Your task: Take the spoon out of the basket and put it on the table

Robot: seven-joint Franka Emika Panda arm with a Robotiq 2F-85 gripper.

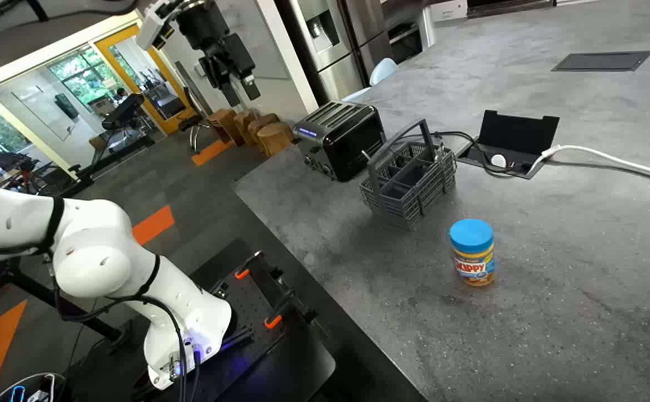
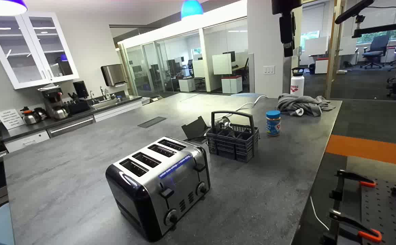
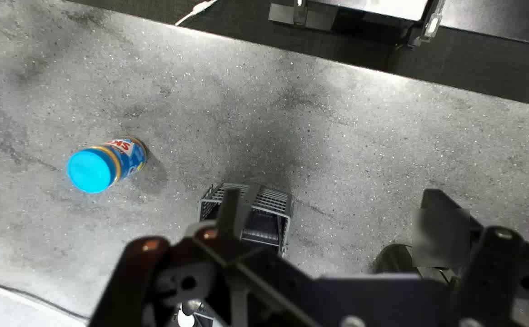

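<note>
1. from where i stand, the gripper (image 1: 242, 92) hangs high above the table (image 1: 554, 312), its fingers (image 3: 229, 211) spread wide with nothing between them, presumably so they can straddle something slim.
2. the spoon (image 2: 226, 121) is in the basket (image 2: 232, 149), shiny bowl showing above the rim, likely propped that way by the basket itself; its lower part is hidden.
3. the carrying handle (image 2: 232, 112) arches across the top, so i'd come down beside it.
4. the toaster (image 1: 342, 138) stands near; setting down on the jar (image 1: 472, 254) side looks safer.
</note>
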